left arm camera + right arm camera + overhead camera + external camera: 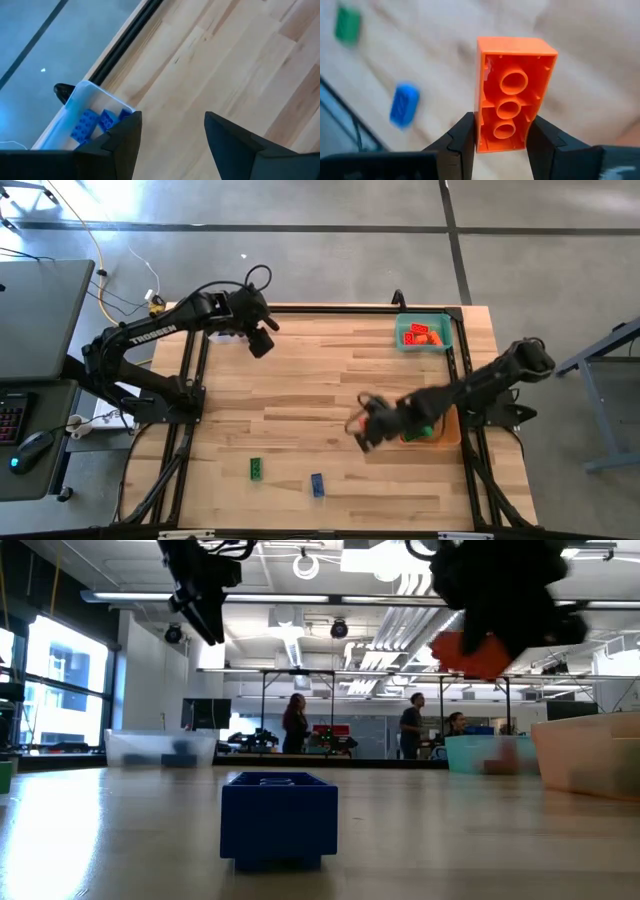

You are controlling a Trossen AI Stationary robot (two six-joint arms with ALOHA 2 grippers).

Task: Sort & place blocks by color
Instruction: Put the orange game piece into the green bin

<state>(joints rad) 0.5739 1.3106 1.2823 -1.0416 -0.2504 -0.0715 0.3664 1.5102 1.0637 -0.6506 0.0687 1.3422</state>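
A red-orange block (515, 95) hangs above the table's middle, with my right gripper (358, 427) shut on it; the low view shows that block (470, 652) high over the tabletop. A green block (256, 468) and a blue block (317, 485) lie flat on the wood near the front edge. My left gripper (262, 340) hovers open at the far left, over the edge of a clear bin (82, 107) that holds blue blocks (95, 122). My right gripper pinches the red-orange block by its two long sides (481, 135), near one end, between its two fingers. The fingers slant downward. The block's hollow underside faces the wrist camera, and its other end sticks out past the fingertips. It is lifted clear of the table.
A teal bin (425, 332) with red blocks stands at the far right. An orange bin (447, 432) with green blocks sits at the right edge, below my right arm. Bare wood lies across the table's middle. People stand in the room beyond the table.
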